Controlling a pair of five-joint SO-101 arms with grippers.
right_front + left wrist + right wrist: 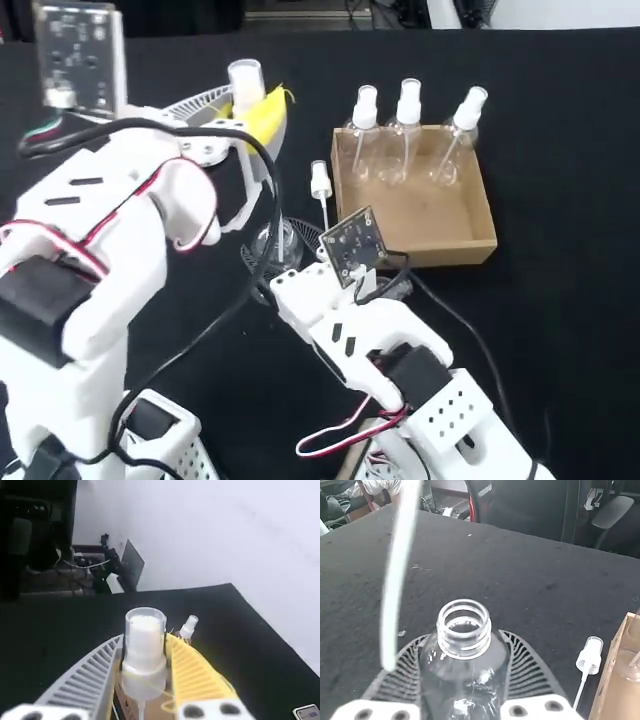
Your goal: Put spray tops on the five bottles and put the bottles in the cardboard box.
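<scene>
A spray top (144, 630) is held in the left gripper (145, 650). An uncapped bottle (460, 680) is clamped in the right gripper (465, 637), just beside the cardboard box (450, 245). Capping appears to be in hand: the dip tube (400, 570) must be centred over the bottle neck (463, 620) and lowered.

Both arms: white printed shells, blocky links, rounded edges.

Left arm (110, 230): two dark slots on the upper face, a black servo block (40, 295) set in the side. Red, white and black wires (125, 208) run along the link, and a black cable (140, 123) runs over the top. Dark grey circuit board (80, 55) at the wrist.

Left gripper (145, 647): a grey-white finger (85, 680) and a yellow finger (195, 675), both ribbed. Dark screw holes in the white bases.

Right arm (400, 350): two slots, a grid of small holes on the lower link, a black servo, a red-and-white wire loop (330, 437). Dark circuit board (355, 243) at the wrist.

Right gripper (465, 640): grey openwork ribbed fingers (530, 670), white bases with dark holes.
</scene>
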